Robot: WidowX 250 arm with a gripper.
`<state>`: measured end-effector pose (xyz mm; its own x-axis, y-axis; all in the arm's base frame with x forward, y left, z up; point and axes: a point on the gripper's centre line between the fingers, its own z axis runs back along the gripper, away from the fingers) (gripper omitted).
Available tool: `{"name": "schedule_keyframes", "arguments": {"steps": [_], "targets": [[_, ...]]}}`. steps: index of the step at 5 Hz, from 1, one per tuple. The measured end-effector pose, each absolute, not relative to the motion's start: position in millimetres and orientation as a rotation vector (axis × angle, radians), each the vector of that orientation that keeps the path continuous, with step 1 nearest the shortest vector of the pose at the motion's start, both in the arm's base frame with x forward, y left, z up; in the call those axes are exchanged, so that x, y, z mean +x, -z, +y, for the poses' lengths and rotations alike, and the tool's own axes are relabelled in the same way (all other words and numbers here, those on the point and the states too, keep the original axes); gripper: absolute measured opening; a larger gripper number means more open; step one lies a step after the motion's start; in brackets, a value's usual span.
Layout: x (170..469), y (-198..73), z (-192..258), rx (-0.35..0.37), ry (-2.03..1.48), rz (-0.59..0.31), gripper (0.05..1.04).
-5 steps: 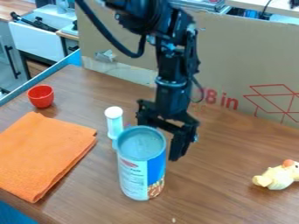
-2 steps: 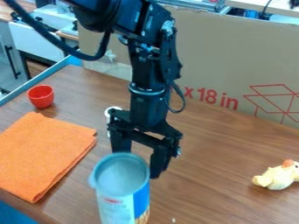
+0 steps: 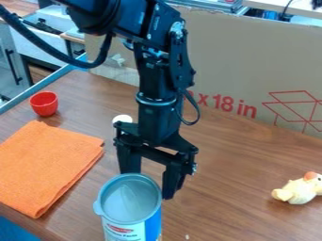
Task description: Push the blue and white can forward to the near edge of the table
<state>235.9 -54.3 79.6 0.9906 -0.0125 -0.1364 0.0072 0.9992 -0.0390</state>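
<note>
Black two-finger gripper (image 3: pixel 149 184) open, right behind blue-and-white cylindrical can (image 3: pixel 132 226), smooth plastic lid. Folded, textured orange cloth (image 3: pixel 47 164) beside gripper.

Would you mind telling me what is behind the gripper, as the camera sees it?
A round white top peeks out behind the gripper, with brown tabletop beyond. The rest of whatever that top belongs to is covered.

The camera looks down at a slant on the table (image 3: pixel 245 160) from nearby, facing the cardboard (image 3: pixel 245 56) at its far edge.
</note>
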Motion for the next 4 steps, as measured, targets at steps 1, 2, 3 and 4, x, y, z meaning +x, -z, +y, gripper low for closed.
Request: {"name": "schedule_keyframes", "arguments": {"steps": [1,2,3,4], "targets": [[243,-79,-55,-0.034,0.018,0.156,1.001],[259,-105,-42,-0.01,0.005,0.091,1.001],[258,-130,-29,0.025,-0.026,0.01,1.001],[256,-141,-9,0.049,-0.076,-0.015,1.001]]}}
